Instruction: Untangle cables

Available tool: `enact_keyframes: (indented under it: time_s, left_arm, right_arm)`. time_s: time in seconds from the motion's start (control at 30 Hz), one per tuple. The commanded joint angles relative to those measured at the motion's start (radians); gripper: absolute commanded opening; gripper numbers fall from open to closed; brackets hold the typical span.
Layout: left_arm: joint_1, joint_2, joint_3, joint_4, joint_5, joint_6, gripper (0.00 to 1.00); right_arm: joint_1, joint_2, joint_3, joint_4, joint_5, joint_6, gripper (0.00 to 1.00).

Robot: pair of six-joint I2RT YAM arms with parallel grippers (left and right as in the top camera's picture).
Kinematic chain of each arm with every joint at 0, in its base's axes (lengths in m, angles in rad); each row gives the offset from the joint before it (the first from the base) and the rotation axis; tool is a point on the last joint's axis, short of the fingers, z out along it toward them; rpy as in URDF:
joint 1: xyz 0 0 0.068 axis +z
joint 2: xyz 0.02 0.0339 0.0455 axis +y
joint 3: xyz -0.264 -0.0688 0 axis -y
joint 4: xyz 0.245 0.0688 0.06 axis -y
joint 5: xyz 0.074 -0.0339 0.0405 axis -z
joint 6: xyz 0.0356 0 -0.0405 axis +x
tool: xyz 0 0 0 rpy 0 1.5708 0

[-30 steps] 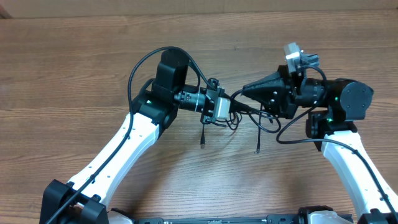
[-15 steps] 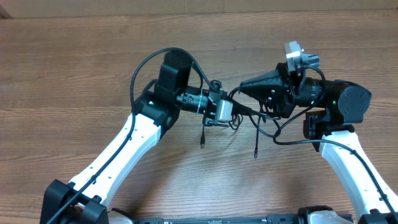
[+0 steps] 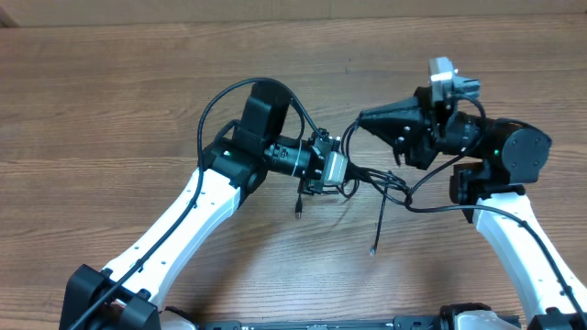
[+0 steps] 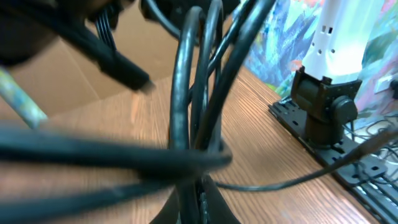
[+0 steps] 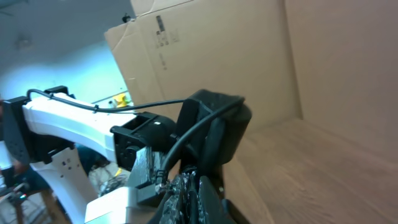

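Observation:
The cables (image 3: 383,183) are thin black cords bunched between the two arms above the wooden table (image 3: 110,110). One plug end (image 3: 299,213) hangs under the left gripper and another (image 3: 371,250) dangles nearer the front. My left gripper (image 3: 349,173) points right and is shut on the bunch. In the left wrist view several cords (image 4: 186,93) rise from its closed jaws (image 4: 202,202). My right gripper (image 3: 358,122) points left, farther back, shut on one cord (image 5: 193,127) that runs down from its jaws (image 5: 189,196).
A cardboard wall (image 3: 275,9) lines the table's far edge. The left arm's thick black cable (image 3: 220,101) loops over its wrist. The right arm's base (image 4: 323,93) stands at the table's near right. Both white forearms slant in from the front corners.
My right gripper has drawn back and slightly right. The left gripper has shifted slightly toward the front. The cords between them have stretched out, and the dangling right plug end now hangs nearer the front.

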Motion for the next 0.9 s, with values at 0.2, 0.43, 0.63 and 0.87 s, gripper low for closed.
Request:
enact_keyframes:
  time_s: [0.2, 0.43, 0.63, 0.87]
  left_arm:
    - [-0.012, 0.001, 0.012, -0.136, -0.255, 0.002, 0.04]
    - [-0.004, 0.001, 0.012, -0.117, -0.497, -0.140, 0.04]
    - [0.056, 0.001, 0.012, -0.062, -0.605, -0.323, 0.04]
    - [0.161, 0.001, 0.012, 0.019, -0.556, -0.506, 0.04]
  right_arm:
    - [-0.074, -0.002, -0.002, 0.002, 0.012, -0.007, 0.04]
    - [-0.077, -0.002, -0.002, -0.034, -0.056, -0.008, 0.04]
    - [-0.077, -0.002, -0.002, -0.098, -0.151, -0.008, 0.04]
    - [-0.077, -0.002, -0.002, -0.235, -0.225, -0.010, 0.04]
